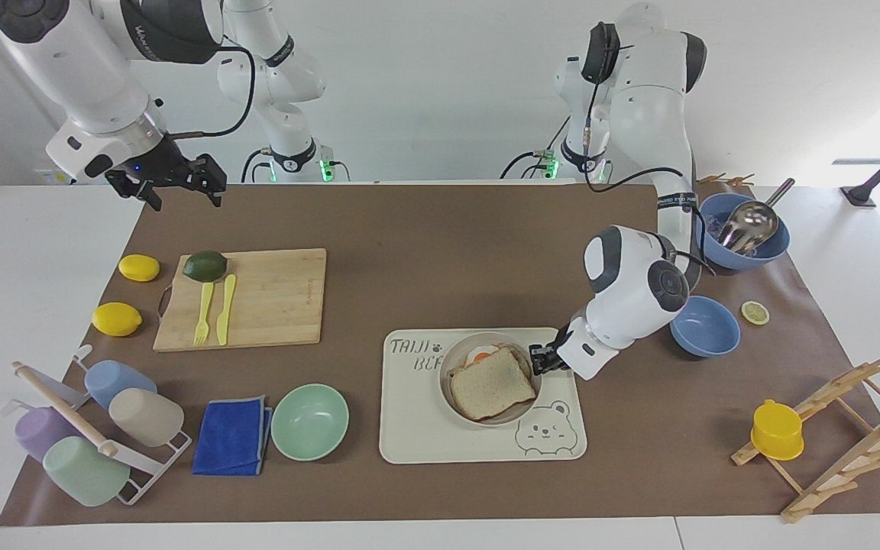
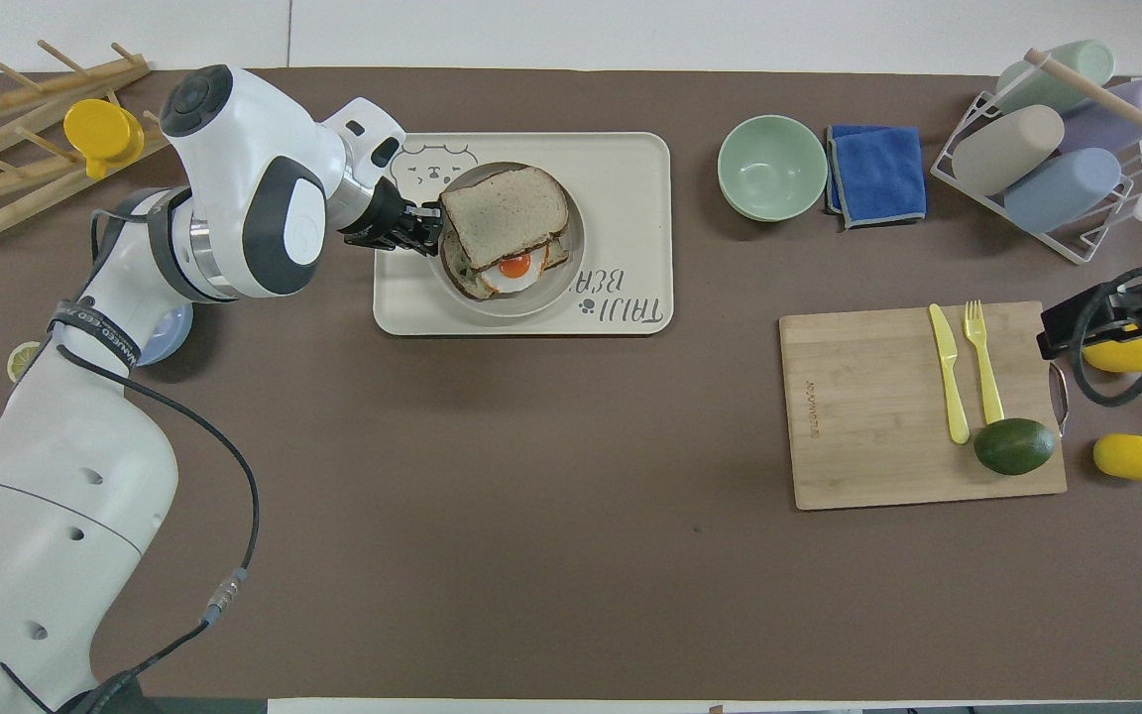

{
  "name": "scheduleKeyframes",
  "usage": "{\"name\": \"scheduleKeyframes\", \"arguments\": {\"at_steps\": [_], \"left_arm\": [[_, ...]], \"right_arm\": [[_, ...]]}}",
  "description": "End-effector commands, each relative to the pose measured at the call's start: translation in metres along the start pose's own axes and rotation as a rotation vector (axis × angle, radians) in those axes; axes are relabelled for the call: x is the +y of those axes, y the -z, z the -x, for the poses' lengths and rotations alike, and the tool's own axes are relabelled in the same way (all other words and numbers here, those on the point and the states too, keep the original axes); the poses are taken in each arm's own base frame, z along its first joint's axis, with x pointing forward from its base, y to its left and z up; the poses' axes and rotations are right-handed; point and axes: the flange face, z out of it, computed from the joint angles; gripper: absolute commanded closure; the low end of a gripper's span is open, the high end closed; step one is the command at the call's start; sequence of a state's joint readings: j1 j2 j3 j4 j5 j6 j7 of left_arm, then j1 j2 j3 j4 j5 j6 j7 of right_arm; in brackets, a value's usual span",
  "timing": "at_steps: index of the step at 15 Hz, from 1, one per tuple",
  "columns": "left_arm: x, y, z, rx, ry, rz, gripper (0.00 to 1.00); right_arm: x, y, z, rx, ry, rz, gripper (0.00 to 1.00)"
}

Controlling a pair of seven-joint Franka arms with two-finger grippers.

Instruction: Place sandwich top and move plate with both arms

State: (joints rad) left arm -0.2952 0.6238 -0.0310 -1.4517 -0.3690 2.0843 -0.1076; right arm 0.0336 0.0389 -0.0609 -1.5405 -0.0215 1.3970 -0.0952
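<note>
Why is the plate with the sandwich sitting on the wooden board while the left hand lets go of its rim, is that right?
Not quite. The plate sits on the cream bear tray, not the wooden board, as the facing view shows. The left hand is letting go of its rim.

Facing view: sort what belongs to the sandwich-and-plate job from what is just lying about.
Job:
plain light brown bread slice
small round pale plate
left gripper at the plate's rim
right gripper, waiting
cream rectangular bear tray

Lying about:
mint green bowl
wooden cutting board
folded blue cloth
</note>
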Motion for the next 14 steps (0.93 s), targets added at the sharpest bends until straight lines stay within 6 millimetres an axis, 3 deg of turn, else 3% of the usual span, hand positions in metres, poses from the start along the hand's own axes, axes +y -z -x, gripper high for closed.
{"name": "scheduleKeyframes", "arguments": {"at_steps": [1, 2, 4, 7, 10, 14], "left_arm": [[-0.007, 0.021, 0.004, -0.008, -0.004, 0.000, 0.00], [-0.012, 0.036, 0.001, -0.022, 0.001, 0.005, 0.00], [-0.046, 0.085, 0.000, -0.030, 0.043, 0.006, 0.00], [-0.059, 0.158, 0.017, 0.030, 0.057, -0.022, 0.00], [-0.083, 0.225, 0.045, 0.027, 0.074, -0.111, 0.00], [-0.083, 0.289, 0.101, 0.024, 0.048, -0.244, 0.00]], "right_arm": [[-0.002, 0.004, 0.002, 0.015, 0.021, -0.002, 0.00], [-0.002, 0.004, 0.002, 0.015, 0.021, -0.002, 0.00], [-0.003, 0.004, 0.002, 0.015, 0.023, -0.001, 0.00], [-0.003, 0.004, 0.002, 0.015, 0.023, -0.001, 0.00], [-0.003, 0.004, 0.002, 0.015, 0.025, -0.001, 0.00], [-0.006, 0.005, 0.002, 0.017, 0.029, 0.000, 0.00]]}}
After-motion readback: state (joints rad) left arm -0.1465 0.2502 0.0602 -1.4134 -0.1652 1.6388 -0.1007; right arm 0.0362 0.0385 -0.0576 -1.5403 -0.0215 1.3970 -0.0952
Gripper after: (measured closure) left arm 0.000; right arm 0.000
